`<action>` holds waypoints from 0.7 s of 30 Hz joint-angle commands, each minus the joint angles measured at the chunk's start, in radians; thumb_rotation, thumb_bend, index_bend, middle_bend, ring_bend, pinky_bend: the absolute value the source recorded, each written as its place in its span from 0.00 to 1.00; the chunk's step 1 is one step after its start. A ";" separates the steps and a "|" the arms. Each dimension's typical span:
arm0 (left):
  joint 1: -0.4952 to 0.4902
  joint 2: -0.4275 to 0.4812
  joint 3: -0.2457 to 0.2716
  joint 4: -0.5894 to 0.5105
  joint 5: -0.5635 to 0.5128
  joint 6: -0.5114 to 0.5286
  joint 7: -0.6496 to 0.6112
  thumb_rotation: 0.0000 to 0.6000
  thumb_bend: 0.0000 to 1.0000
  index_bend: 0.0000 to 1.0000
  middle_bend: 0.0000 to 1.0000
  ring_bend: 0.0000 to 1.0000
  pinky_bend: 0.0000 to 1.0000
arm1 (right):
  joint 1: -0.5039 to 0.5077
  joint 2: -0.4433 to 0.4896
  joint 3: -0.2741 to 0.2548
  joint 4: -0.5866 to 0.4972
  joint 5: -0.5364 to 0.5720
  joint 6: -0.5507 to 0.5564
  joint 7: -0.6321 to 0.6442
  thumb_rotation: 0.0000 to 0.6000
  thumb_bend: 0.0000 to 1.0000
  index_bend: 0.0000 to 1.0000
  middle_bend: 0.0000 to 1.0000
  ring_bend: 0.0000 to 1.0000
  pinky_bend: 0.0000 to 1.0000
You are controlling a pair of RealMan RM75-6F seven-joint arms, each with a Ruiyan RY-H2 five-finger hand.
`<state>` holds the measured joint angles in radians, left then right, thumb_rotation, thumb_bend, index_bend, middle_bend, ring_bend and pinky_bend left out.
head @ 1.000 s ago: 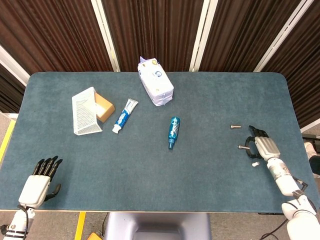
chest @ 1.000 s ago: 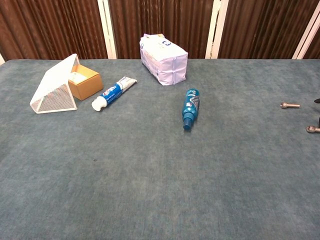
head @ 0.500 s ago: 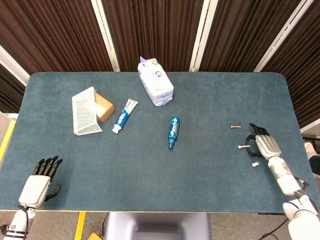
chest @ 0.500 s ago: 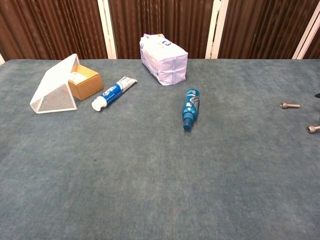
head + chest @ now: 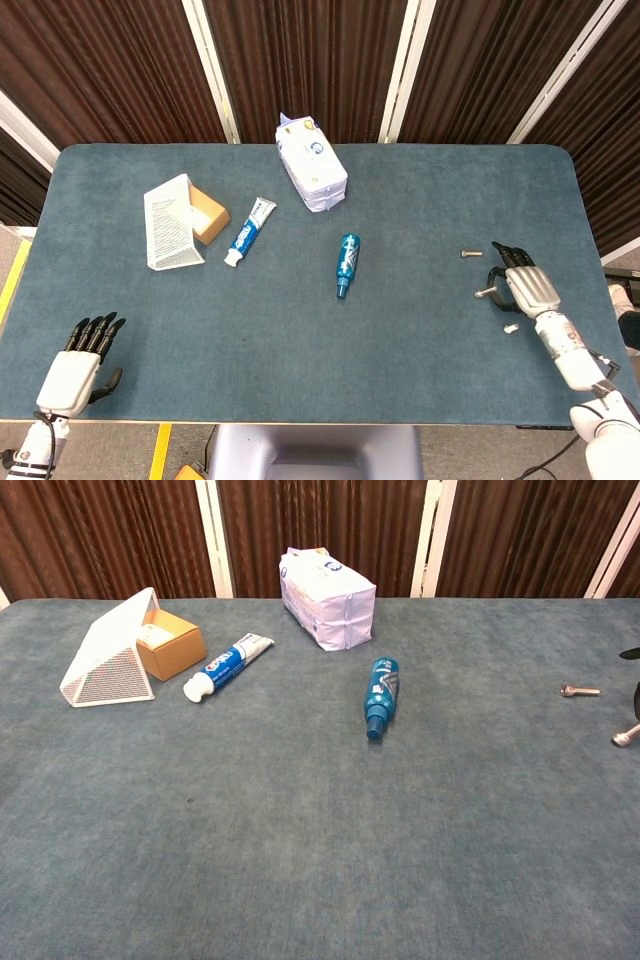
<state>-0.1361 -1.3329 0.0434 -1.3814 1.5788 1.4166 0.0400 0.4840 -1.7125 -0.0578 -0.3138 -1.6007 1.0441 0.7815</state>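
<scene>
Right hand (image 5: 527,288) pinching a bolt (image 5: 484,293) over blue-green felt table (image 5: 420,340), brown curtains (image 5: 300,60) behind

On the blue-grey carpeted bench (image 5: 300,860), a small blue plastic bottle (image 5: 380,697) lies in front of a white plastic-wrapped pack (image 5: 326,597), two metal bolts (image 5: 579,691) well right of it.

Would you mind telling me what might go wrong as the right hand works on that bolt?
The right hand seems to pinch the near bolt only at its end, so it may slip or roll away. A small white piece and a second bolt lie close enough to be knocked.
</scene>
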 commanded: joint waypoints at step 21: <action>0.003 0.007 0.002 -0.002 0.004 0.005 -0.010 1.00 0.42 0.00 0.00 0.00 0.02 | 0.002 0.039 0.018 -0.089 0.018 0.024 -0.057 1.00 0.50 0.52 0.05 0.00 0.00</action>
<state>-0.1337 -1.3257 0.0456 -1.3838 1.5825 1.4220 0.0297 0.4860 -1.6756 -0.0423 -0.4022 -1.5861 1.0707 0.7217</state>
